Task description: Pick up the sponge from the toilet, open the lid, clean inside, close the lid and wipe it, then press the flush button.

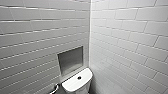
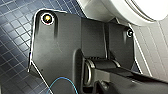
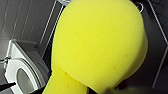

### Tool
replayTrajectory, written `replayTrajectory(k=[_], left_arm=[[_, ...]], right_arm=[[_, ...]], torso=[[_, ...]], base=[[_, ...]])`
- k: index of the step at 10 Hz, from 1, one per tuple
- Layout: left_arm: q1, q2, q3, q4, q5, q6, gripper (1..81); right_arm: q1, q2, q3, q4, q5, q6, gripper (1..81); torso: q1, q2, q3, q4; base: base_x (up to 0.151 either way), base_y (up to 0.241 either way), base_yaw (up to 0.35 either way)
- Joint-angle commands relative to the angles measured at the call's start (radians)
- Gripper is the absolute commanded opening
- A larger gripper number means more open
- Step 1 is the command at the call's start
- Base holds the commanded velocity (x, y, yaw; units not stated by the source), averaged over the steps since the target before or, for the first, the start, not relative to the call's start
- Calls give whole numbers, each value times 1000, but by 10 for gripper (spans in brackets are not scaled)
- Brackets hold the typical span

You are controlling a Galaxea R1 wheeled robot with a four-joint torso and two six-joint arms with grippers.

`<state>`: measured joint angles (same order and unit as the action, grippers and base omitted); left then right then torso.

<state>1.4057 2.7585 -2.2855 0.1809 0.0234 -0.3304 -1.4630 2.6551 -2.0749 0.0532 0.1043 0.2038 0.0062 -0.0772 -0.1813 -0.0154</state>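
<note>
Head view, item one: the toilet [image 1: 75,86] sits low in the corner of two white-tiled walls. I see its flat tank top with the flush button [image 1: 79,77] dark at the middle. A recessed wall niche [image 1: 70,60] lies just above the tank, and a metal fitting [image 1: 55,88] is beside it.

Item two, right arm: my wrist is raised well above the dark floor, looking down on the toilet, whose ring seat [image 3: 23,75] lies around the open grey bowl. The right gripper [image 3: 100,88] has its jaws closed on the sponge [image 3: 100,42], which is bright yellow, pinched at its lower end and close against the camera.

Item three, left arm: my wrist is held high over the dark blue floor tiles [image 2: 15,30], just beside a white part of my own arm. A thin blue cable [image 2: 60,79] loops near the wrist. Left gripper: I cannot tell how its jaws stand.
</note>
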Motion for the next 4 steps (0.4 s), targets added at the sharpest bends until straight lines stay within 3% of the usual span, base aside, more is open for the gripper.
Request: replayTrajectory(k=[1, 4], left_arm=[[11, 107, -172, 17, 43, 7, 10], [25, 260, -387, 22, 47, 8, 10]], right_arm=[[35, 22, -26, 2, -57, 5, 10], [16, 64, -91, 4, -57, 5, 10]], torso=[[0, 0, 0, 0], [0, 0, 0, 0]], base=[[0, 0, 0], [0, 0, 0]])
